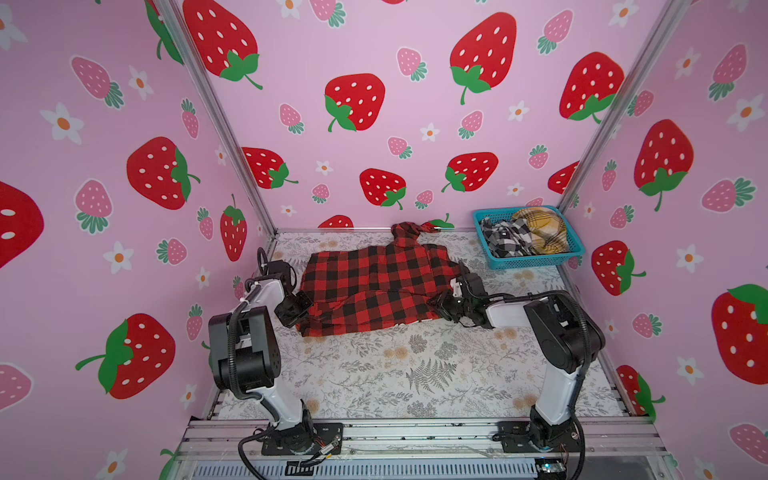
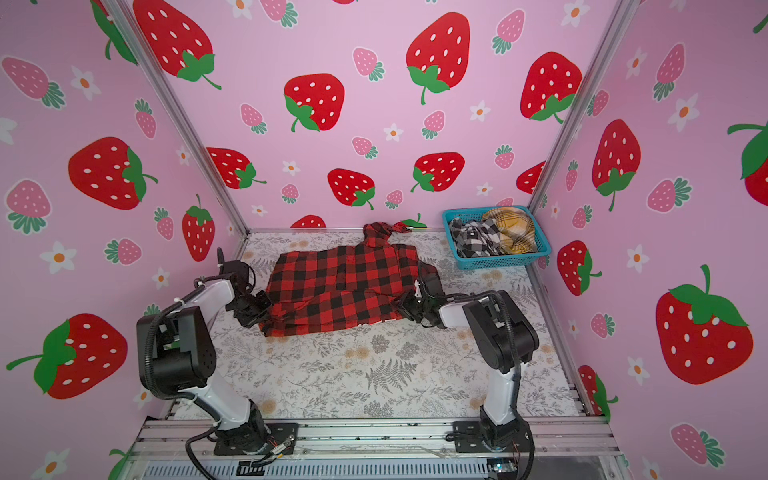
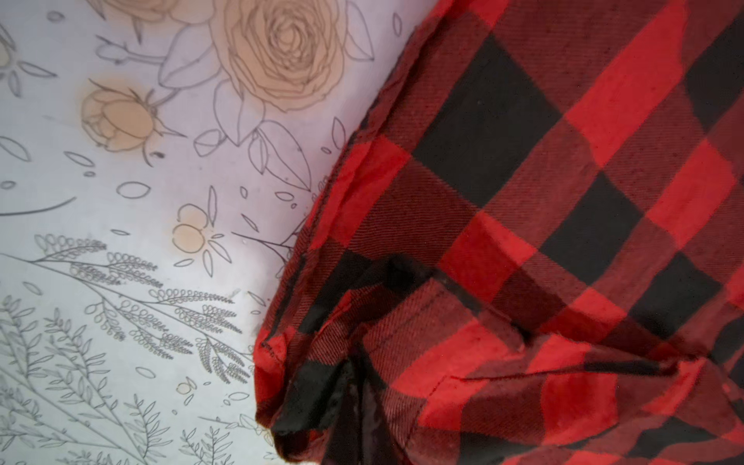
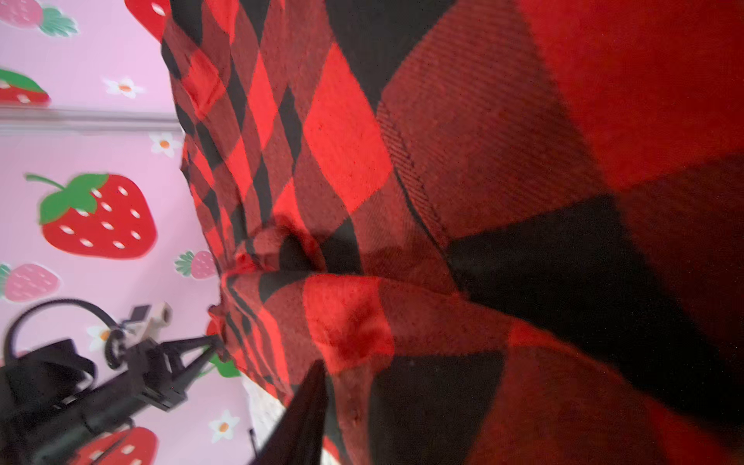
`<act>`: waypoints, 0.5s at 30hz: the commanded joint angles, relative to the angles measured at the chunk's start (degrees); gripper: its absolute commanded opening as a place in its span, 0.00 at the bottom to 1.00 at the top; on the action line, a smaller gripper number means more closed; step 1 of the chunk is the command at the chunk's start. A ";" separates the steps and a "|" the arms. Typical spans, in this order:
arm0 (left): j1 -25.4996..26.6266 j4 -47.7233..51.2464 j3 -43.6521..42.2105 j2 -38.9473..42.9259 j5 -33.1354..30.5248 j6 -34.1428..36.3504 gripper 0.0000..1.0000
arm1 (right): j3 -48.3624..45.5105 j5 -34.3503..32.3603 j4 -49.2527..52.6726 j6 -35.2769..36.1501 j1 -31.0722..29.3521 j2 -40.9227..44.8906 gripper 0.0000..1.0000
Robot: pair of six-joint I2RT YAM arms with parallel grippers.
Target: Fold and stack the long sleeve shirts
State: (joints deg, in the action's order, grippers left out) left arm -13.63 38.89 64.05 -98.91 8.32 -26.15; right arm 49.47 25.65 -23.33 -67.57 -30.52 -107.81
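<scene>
Holding b/w check shirt (image 1: 505, 237) & mustard plaid shirt (image 1: 540, 230), basket (image 1: 536, 262) sits far right. Red-black shirt (image 1: 374, 286) lies spread at centre; L gripper (image 1: 301, 305) clamped on its left edge, R gripper (image 1: 444, 305) at its right edge, jaw state unclear.
</scene>
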 commanded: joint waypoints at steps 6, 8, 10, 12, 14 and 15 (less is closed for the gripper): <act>-0.33 3.87 2.36 -0.94 -4.16 0.32 0.36 | -1.46 -5.74 14.37 6.21 1.21 10.26 0.65; 0.31 5.53 3.01 1.13 -8.46 0.31 0.47 | 0.21 -6.91 19.88 9.70 1.34 12.59 0.65; 1.66 7.40 3.94 3.92 -12.49 0.41 0.54 | 3.43 -8.07 26.01 13.90 1.34 13.95 0.63; 3.35 8.63 4.63 6.31 -14.20 -0.20 0.56 | 6.66 -10.82 30.75 17.13 1.43 14.39 0.56; 5.63 9.44 4.86 8.26 -14.56 -1.65 0.57 | 10.35 -12.41 34.23 20.00 1.67 13.00 0.49; 7.09 9.45 4.74 8.96 -14.28 -2.99 0.57 | 13.00 -12.07 35.63 21.57 1.86 11.24 0.43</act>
State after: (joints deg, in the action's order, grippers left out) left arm -9.52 44.88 66.61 -92.44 -2.68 -26.72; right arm 57.80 16.93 3.79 -52.66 -29.10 -95.04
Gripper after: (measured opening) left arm 0.570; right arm 0.453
